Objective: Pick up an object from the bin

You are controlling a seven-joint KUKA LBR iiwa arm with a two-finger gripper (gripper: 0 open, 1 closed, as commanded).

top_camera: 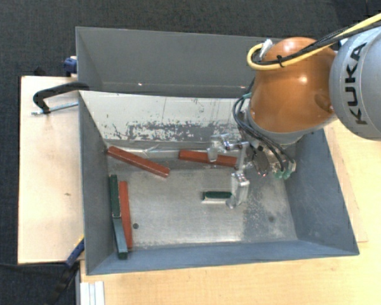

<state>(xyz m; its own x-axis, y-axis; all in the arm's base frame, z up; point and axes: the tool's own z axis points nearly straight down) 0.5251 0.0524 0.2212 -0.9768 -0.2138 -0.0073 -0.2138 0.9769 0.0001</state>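
Hand (231,170) spread wide, grasping nothing | red sticks (138,161): 3 | green sticks (216,197): 2 | bin (209,250): 1

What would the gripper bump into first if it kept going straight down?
Probably the bin floor, right beside the small dark green block. The gripper points down there, with the end of a red bar close by. Depth is hard to judge from this view.

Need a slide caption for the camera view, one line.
Gripper down in the grey metal bin beside a small dark green block, two red-brown bars lying behind it.
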